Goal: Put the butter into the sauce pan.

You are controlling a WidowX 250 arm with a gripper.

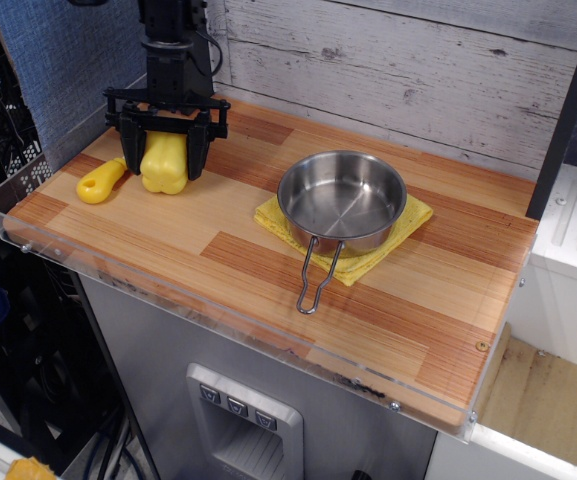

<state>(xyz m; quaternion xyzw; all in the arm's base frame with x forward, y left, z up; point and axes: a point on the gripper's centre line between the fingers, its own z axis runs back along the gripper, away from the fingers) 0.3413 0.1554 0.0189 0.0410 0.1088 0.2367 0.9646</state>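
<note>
The butter (165, 162), a glossy yellow lobed lump, rests on the wooden tabletop at the back left. My gripper (164, 160) has come down over it, with one black finger pressed against each side, and is shut on it. The butter still seems to sit on the wood. The sauce pan (341, 198), shiny steel and empty, stands to the right at the table's middle. Its wire handle (318, 275) points toward the front edge.
The pan stands on a flat yellow cloth (413, 215). A yellow-handled toy knife (101, 181) lies just left of the butter. A clear plastic lip (218, 305) runs along the front and left edges. A plank wall rises behind.
</note>
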